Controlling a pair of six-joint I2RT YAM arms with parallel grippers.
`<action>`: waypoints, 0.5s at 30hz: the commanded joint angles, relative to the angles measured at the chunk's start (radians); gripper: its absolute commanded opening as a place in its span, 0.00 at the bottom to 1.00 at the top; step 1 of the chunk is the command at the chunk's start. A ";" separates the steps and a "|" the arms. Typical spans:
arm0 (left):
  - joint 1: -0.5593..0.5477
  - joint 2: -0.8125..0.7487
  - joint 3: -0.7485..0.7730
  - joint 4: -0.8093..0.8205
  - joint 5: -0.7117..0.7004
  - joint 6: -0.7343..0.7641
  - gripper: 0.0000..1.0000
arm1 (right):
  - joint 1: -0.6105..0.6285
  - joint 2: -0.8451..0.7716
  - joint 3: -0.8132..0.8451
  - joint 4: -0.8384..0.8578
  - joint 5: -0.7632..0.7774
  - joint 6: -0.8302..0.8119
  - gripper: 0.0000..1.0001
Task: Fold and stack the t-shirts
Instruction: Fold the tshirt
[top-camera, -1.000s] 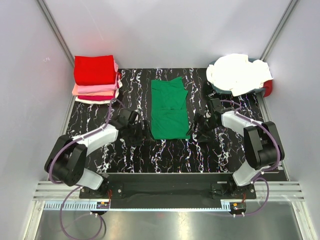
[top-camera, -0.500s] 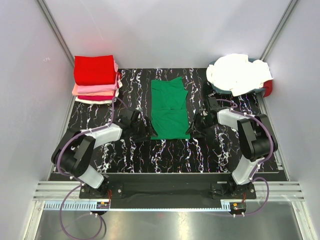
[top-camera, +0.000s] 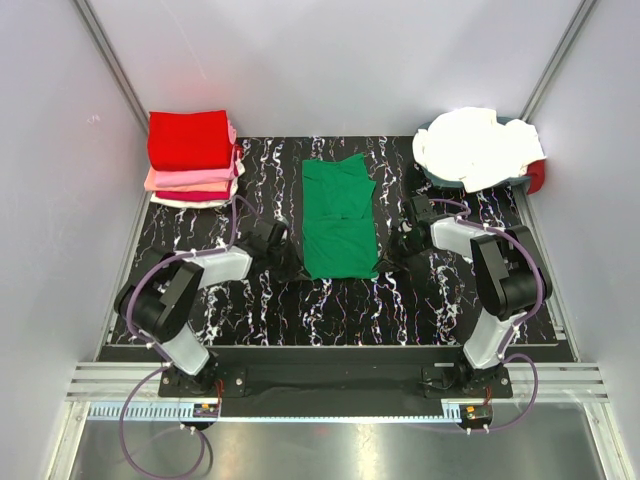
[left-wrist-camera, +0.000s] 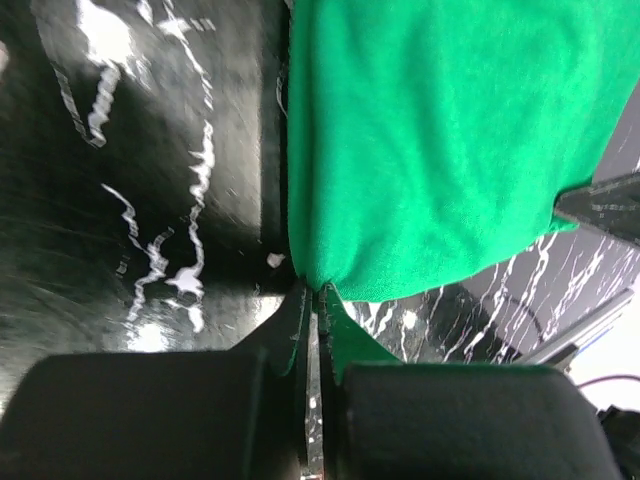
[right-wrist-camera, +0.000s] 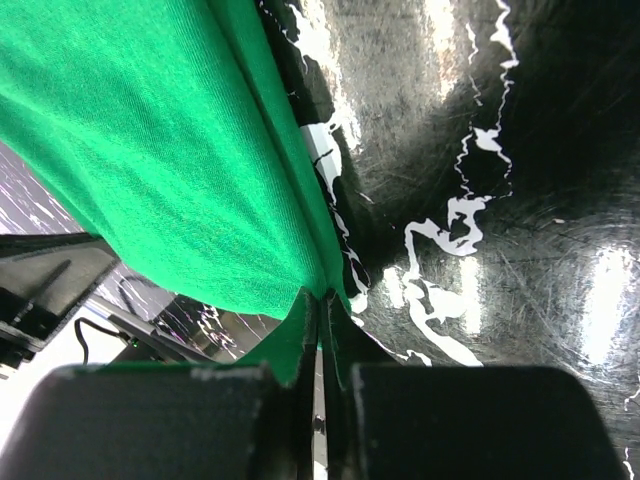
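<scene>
Looking down from the top view, the green t-shirt (top-camera: 340, 215) is found lying flat as a long folded strip in the middle of the black mat (top-camera: 200, 300), running from the near edge toward the far edge. A second ago both grippers were held wide and just clear of its near end. Now the left gripper (top-camera: 296, 266) is set at the near left corner of the cloth and the right gripper (top-camera: 386, 262) at the near right corner. The folded stack (top-camera: 192, 155) of red and pink shirts at the mat's far left corner and the white pile (top-camera: 478, 146) at its far right corner are unchanged. In the left wrist view the fingers are seen fully closed, with a small tuck of the green hem pinched between them while the rest of the shirt lies flat beyond. In the right wrist view the same is shown: the jaws are pressed together on the edge of the cloth, where more than one layer can be made out. Both near corners are therefore judged to be secured and the grasp done. The near end can next be raised and carried toward the far end, evenly, since so thin a pinch may slip or catch only the top layer.
</scene>
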 joint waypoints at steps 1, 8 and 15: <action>-0.032 -0.025 0.012 -0.033 -0.032 0.007 0.00 | 0.008 -0.034 0.016 0.000 0.004 -0.004 0.00; -0.149 -0.269 -0.114 -0.151 -0.103 -0.063 0.00 | 0.033 -0.279 -0.116 -0.062 0.015 0.061 0.00; -0.313 -0.660 -0.203 -0.394 -0.175 -0.195 0.00 | 0.143 -0.645 -0.263 -0.243 0.052 0.165 0.00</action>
